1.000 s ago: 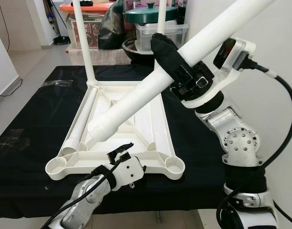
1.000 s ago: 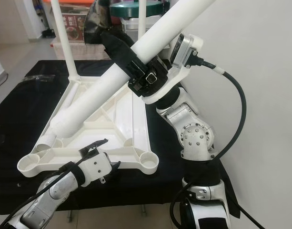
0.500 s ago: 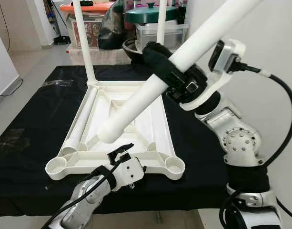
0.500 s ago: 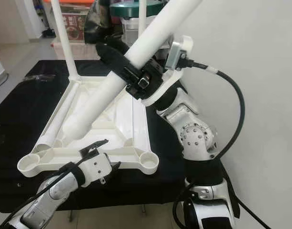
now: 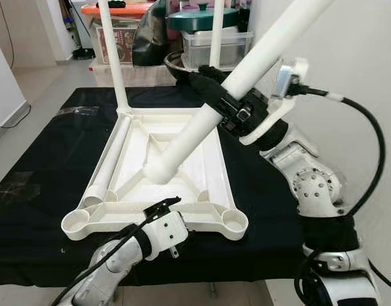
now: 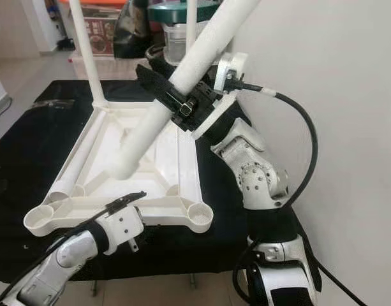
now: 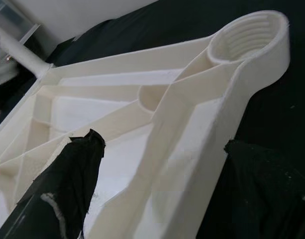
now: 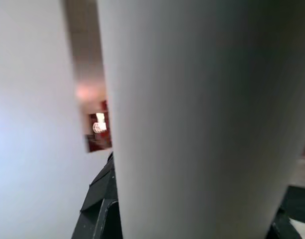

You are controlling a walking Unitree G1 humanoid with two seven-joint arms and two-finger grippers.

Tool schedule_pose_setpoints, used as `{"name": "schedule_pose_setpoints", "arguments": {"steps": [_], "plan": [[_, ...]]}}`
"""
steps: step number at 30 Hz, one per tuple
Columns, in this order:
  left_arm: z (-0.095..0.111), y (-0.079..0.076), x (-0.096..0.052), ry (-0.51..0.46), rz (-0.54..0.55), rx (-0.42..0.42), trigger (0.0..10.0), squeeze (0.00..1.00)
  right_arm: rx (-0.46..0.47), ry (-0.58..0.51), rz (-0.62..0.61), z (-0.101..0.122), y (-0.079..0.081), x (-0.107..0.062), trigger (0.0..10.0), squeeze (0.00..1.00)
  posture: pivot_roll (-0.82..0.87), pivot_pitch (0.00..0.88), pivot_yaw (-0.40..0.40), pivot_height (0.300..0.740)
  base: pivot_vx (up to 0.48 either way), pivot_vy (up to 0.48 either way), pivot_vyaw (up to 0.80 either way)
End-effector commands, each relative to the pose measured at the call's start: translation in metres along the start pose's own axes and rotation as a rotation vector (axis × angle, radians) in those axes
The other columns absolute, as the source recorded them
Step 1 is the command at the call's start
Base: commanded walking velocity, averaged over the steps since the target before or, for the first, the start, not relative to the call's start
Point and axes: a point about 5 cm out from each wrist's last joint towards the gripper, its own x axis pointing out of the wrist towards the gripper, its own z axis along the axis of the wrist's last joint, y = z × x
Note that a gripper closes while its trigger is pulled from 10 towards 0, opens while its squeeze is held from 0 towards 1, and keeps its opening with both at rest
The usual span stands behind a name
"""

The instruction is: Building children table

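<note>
An upturned white plastic table top (image 5: 201, 159) lies on the black-covered table. Two white legs (image 5: 112, 51) stand upright in its far corners, and a loose leg (image 5: 109, 162) lies along its left side. My right gripper (image 5: 224, 102) is shut on a long white leg (image 5: 259, 54), which is tilted with its lower end (image 5: 160, 171) over the middle of the top. The same leg (image 8: 202, 114) crosses the right wrist view close up. My left gripper (image 5: 160, 207) is open at the near rim (image 7: 192, 149), one finger (image 7: 67, 184) on each side. A threaded corner socket (image 7: 247, 35) lies just beyond.
Clear storage boxes, a green pot lid (image 5: 201, 16) and an orange-lidded bin (image 5: 118, 13) crowd the floor behind the table. A white wall (image 5: 367, 57) stands close on the right. Open floor (image 5: 29, 83) lies to the left. Empty sockets sit at both near corners (image 5: 233, 221).
My right gripper has swung the held leg steeper, and its lower end has moved from the near left part of the top towards the middle. My left gripper has shifted slightly at the rim.
</note>
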Motion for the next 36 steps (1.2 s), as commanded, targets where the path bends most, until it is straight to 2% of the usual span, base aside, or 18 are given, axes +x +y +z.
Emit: {"name": "schedule_pose_setpoints", "arguments": {"steps": [1, 2, 5, 7, 13, 17, 18, 19, 21, 22, 23, 26, 28, 29, 30, 36], "plan": [[-0.003, 0.002, -0.002, 0.018, 0.004, 0.0, 10.0, 0.0, -0.02, 0.003, -0.064, 0.001, -0.007, 0.002, 0.0, 0.0, 0.05, 0.0, -0.078, 0.74, 0.0, 0.0, 0.0], [-0.004, 0.002, -0.002, 0.022, 0.009, 0.003, 10.0, 0.0, -0.026, 0.017, -0.15, -0.001, -0.017, 0.001, 0.0, 0.0, 0.05, 0.0, -0.079, 0.74, 0.0, 0.0, 0.0], [-0.005, 0.001, -0.001, 0.026, 0.012, 0.005, 10.0, 0.0, -0.03, 0.026, -0.212, -0.003, -0.024, 0.0, 0.0, 0.0, 0.05, 0.0, -0.079, 0.74, 0.0, 0.0, 0.0], [-0.002, -0.004, 0.001, 0.017, 0.003, -0.005, 10.0, 0.0, -0.054, 0.046, -0.357, -0.005, -0.04, -0.006, 0.0, 0.0, 0.04, 0.0, -0.078, 0.74, 0.0, 0.0, 0.0], [0.0, -0.014, 0.004, 0.008, -0.019, -0.015, 10.0, 0.0, -0.1, 0.062, -0.435, -0.006, -0.048, -0.014, 0.0, 0.0, 0.03, 0.0, -0.074, 0.74, 0.0, 0.0, 0.0], [-0.001, -0.015, 0.004, 0.009, -0.024, -0.013, 10.0, 0.0, -0.121, 0.053, -0.387, -0.004, -0.043, -0.016, 0.0, 0.0, 0.03, 0.0, -0.071, 0.74, 0.0, 0.0, 0.0], [-0.001, -0.015, 0.004, 0.009, -0.025, -0.013, 10.0, 0.0, -0.125, 0.044, -0.36, -0.003, -0.041, -0.016, 0.0, 0.0, 0.03, 0.0, -0.068, 0.74, 0.0, 0.0, 0.0], [-0.002, -0.014, 0.003, 0.008, -0.024, -0.028, 10.0, 0.0, -0.153, 0.037, -0.282, 0.003, -0.036, -0.017, 0.0, 0.0, 0.02, 0.0, -0.068, 0.74, 0.0, 0.0, 0.0], [-0.002, -0.014, 0.003, 0.008, -0.024, -0.028, 10.0, 0.0, -0.153, 0.037, -0.282, 0.003, -0.036, -0.017, 0.0, 0.0, 0.02, 0.0, -0.068, 0.74, 0.0, 0.0, 0.0], [-0.003, -0.011, 0.0, 0.006, -0.02, -0.066, 10.0, 0.0, -0.207, 0.058, -0.184, 0.01, -0.032, -0.021, 0.0, 0.0, 0.02, 0.0, -0.067, 0.74, 0.0, 0.0, 0.0], [-0.007, -0.006, -0.006, 0.017, 0.001, -0.106, 10.0, 0.0, -0.259, 0.092, -0.141, 0.015, -0.032, -0.026, 0.0, 0.0, 0.02, 0.0, -0.067, 0.74, 0.0, 0.0, 0.0], [-0.01, -0.003, -0.01, 0.026, 0.016, -0.132, 10.0, 0.0, -0.292, 0.116, -0.121, 0.017, -0.033, -0.028, 0.0, 0.0, 0.02, 0.0, -0.066, 0.74, 0.0, 0.0, 0.0], [-0.031, 0.007, -0.028, 0.116, 0.103, -0.161, 10.0, 0.0, -0.354, 0.181, -0.078, 0.027, -0.037, -0.037, 0.0, 0.0, 0.02, 0.0, -0.076, 0.74, 0.0, 0.0, 0.0], [-0.031, 0.007, -0.028, 0.116, 0.103, -0.161, 10.0, 0.0, -0.354, 0.181, -0.078, 0.027, -0.037, -0.037, 0.0, 0.0, 0.02, 0.0, -0.076, 0.74, 0.0, 0.0, 0.0], [-0.041, 0.011, -0.041, 0.162, 0.157, -0.193, 10.0, 0.0, -0.375, 0.23, -0.028, 0.029, -0.035, -0.042, 0.0, 0.0, 0.02, 0.0, -0.079, 0.74, 0.0, 0.0, 0.0], [-0.047, 0.011, -0.058, 0.183, 0.215, -0.274, 10.0, 0.0, -0.382, 0.328, 0.111, 0.019, -0.027, -0.054, 0.0, 0.0, 0.03, 0.0, -0.077, 0.74, 0.0, 0.0, 0.0]]}}
